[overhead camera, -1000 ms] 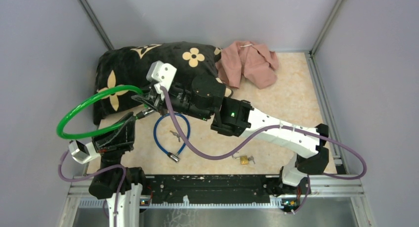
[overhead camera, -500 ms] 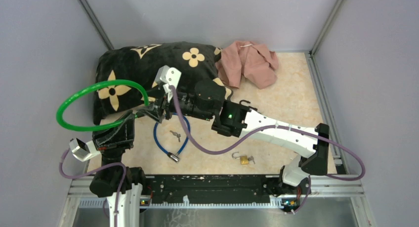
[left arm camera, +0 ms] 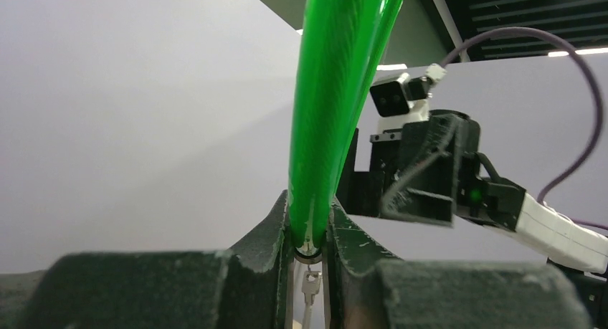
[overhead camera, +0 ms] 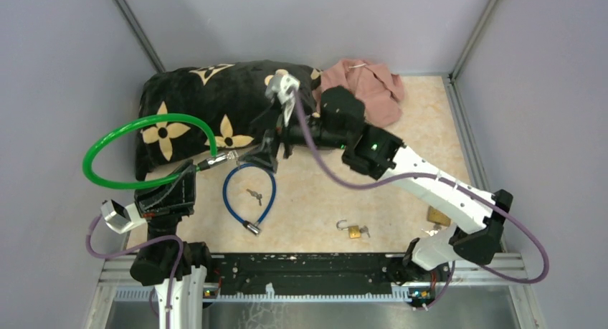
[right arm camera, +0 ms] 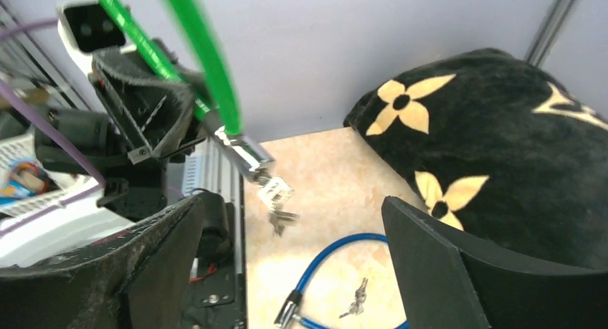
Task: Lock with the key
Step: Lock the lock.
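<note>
Green cable lock (overhead camera: 166, 118) arcs across the left of the top view, its loop raised off the bench (overhead camera: 401, 164) in front of a black flowered pillow (overhead camera: 186, 92). The left fingers (overhead camera: 183, 182) are closed narrow on the cable close to its metal end, where a key (overhead camera: 231, 155) hangs near centre frame. The right fingers (overhead camera: 254, 159) stand just right of that key, spread wide and holding nothing. A blue cable lock (overhead camera: 272, 196) lies below them on the bench, with a brass padlock (overhead camera: 353, 232) at lower centre and a pink cloth (overhead camera: 373, 89) at the top.

In the left wrist view the 2 fingers pinch the green cable lock (left arm camera: 344, 92) at bottom centre, and the loop rises to the top edge. The key (left arm camera: 310, 286) dangles between them.

In the right wrist view the 2 wide fingers fill the lower corners. The metal end and its key (right arm camera: 276, 196) hang at centre left, untouched, and the blue cable lock (right arm camera: 323, 261) lies below
</note>
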Controlling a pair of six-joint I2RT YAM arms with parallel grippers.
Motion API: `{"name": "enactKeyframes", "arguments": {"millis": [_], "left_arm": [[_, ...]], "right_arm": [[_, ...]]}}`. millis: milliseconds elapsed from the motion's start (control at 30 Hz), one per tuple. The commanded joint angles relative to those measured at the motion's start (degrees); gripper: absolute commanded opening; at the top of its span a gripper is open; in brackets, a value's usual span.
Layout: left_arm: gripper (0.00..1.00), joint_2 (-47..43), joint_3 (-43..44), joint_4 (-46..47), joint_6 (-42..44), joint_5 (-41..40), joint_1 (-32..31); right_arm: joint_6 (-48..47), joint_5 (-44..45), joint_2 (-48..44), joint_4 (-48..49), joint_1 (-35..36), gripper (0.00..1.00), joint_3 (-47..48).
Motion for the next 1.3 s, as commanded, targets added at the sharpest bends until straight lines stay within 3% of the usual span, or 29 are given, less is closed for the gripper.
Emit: {"name": "enactKeyframes", "arguments": {"millis": [0,33,100,367,567,767,900,1033,1167,1267], "left_arm": [[0.00,-0.05,0.78,2.20,-0.63,0.23,0.11],[0.00,-0.04,0.78,2.15,-0.64,0.34,0.15],[0.00,-0.06,0.82,1.77,-0.84,0.15,0.18],[0.00,-0.07,1.37,1.74,-0.85,0.52,0.16],[0.00,-0.11,1.39,1.72,-0.81,0.75,0.19],[0.00,-0.10,1.47,1.70,-0.70,0.82,0.17],[0.00,-0.08,1.33,1.72,-0.72,0.66,0.17],[0.00,-0.10,1.19,1.64,-0.82,0.66,0.17],[0.00,-0.06,1.22,-0.04,-1.65,0.77,0.17],[0.00,-0.08,1.13,-4.67,-4.61,0.38,0.10]], "right_arm": [[12.83,-17.37,1.75,-6.07,-10.02,0.85,7.30],[18.07,-20.05,2.99,-4.73,-12.07,0.71,8.11],[23.32,-25.17,5.45,-1.82,-12.95,0.60,8.72],[29.89,-30.38,11.36,3.14,-10.97,0.58,10.19],[29.81,-30.70,12.69,3.94,-9.03,0.51,9.96],[29.86,-32.16,14.19,4.10,-8.15,0.30,10.55],[28.15,-31.78,14.01,1.16,-8.12,0.24,10.96],[28.31,-32.30,13.69,2.09,-7.94,0.00,10.73],[25.39,-30.57,11.71,4.43,-6.89,0.00,8.98],[18.73,-24.43,8.05,8.38,-4.64,0.00,5.36]]}}
